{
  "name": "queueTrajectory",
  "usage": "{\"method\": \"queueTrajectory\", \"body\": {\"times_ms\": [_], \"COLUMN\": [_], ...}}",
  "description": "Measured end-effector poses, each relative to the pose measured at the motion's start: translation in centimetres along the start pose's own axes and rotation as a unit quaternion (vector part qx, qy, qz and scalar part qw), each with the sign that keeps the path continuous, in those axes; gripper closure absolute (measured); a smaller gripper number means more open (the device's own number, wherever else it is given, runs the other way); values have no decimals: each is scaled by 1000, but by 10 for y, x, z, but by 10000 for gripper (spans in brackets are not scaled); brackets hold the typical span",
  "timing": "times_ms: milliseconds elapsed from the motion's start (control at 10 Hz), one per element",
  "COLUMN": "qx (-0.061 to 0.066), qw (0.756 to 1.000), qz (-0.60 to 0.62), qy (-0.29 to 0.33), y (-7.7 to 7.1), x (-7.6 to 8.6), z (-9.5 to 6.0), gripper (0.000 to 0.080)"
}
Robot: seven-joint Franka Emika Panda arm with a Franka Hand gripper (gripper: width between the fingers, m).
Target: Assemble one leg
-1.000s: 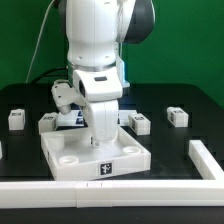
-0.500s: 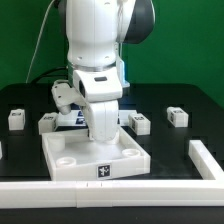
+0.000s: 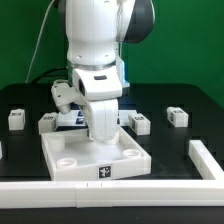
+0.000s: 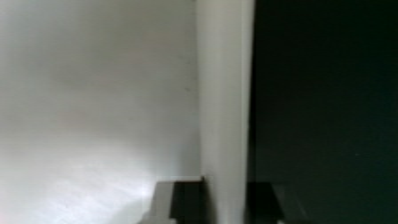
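Though beside panel [image 3: 72, 170] edge, legs [image 3: 140, 122] well apart.

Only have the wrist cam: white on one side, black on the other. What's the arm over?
Observer: The arm is down over the large white panel, the one with round corner sockets.
Operator: Any legs around?
Observer: Five legs lie loose on the black table, three on the exterior view's left of the arm and two on its right.
Operator: Sockets filled?
Observer: The two front sockets look empty.
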State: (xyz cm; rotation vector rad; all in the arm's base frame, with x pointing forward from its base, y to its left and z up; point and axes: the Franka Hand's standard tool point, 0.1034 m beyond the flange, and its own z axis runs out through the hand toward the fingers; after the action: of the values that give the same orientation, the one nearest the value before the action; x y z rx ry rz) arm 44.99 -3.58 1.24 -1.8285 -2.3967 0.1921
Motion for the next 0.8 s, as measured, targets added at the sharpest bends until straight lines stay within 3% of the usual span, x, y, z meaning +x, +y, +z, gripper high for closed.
{"method": "queueTrajectory", "body": {"times_ms": [200,800], "qx": [-4,-17], "qw": [999,992], "qz": [35,127], "qy": [0,4], "y": [4,40], "x": [7,68], "z": [-1,-9], "gripper": [725,726]}}
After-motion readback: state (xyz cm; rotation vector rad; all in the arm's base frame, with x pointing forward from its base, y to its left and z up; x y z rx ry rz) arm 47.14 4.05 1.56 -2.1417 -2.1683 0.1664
